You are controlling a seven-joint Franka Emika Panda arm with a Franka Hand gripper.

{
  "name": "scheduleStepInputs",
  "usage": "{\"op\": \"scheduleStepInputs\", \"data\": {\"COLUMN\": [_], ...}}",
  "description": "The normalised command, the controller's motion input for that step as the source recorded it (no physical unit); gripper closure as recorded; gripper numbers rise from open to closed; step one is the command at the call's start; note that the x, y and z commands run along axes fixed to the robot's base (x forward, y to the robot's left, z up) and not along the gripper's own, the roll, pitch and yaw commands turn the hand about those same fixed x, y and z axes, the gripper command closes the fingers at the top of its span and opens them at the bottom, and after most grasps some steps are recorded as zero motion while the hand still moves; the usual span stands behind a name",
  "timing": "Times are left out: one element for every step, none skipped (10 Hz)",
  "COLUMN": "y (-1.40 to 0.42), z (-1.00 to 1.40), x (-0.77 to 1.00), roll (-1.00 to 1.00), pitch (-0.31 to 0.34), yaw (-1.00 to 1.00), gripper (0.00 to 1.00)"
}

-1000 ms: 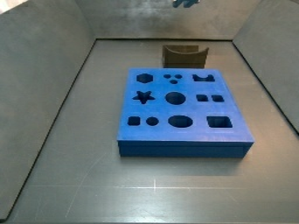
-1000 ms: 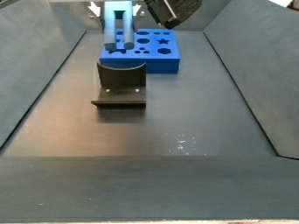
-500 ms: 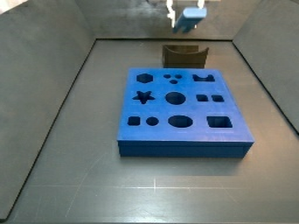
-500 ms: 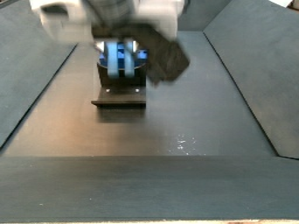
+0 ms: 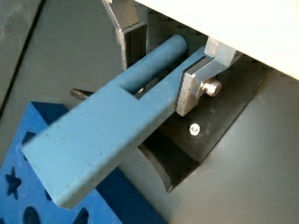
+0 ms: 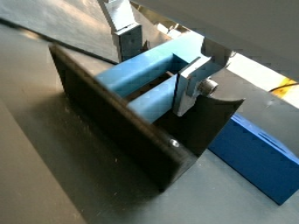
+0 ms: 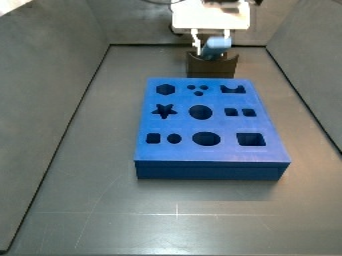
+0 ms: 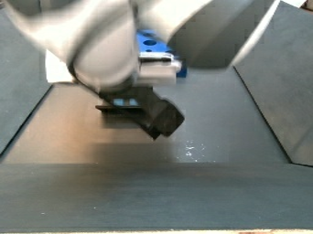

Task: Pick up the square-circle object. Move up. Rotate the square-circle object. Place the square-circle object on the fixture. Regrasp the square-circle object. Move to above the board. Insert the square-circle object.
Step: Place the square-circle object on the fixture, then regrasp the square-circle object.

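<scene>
Low, gripper (image 6: 158,68) clamping square-circle object (image 6: 146,77) just above fixture (image 6: 117,114) notch

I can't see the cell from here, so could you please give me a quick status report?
Gripper shut on the square-circle object, right over the fixture. Peg held just above the fixture's notch. Board untouched; nothing in the way.

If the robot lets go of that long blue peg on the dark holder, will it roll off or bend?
Probably not bend: the square-circle object looks solid and straight between the gripper fingers. Its flat faces likely resist rolling, though the round end might. The fixture walls on both sides should help keep it in.
</scene>
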Motion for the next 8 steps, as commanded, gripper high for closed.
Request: {"op": "scheduleStepInputs", "data": {"y": [0.12,0.14,0.14,0.14,0.0,0.0,0.0,0.0], "z": [-0.27,-0.24,-0.23,-0.23,0.0,1.0,1.0,1.0], "x": [0.1,0.08,0.08,0.08,0.0,0.0,-0.01,-0.02], "roll": [-0.57,-0.42,-0.32,-0.29,0.0,-0.03,-0.02,-0.01], "pitch": [0.026,-0.016,-0.017,-0.01,0.0,0.05,0.059,0.072], "yaw": [-0.12,-0.12,-0.12,-0.11,0.0,0.1,0.1,0.09], "gripper": [1.0,1.0,1.0,1.0,0.0,0.0,0.0,0.0]}}
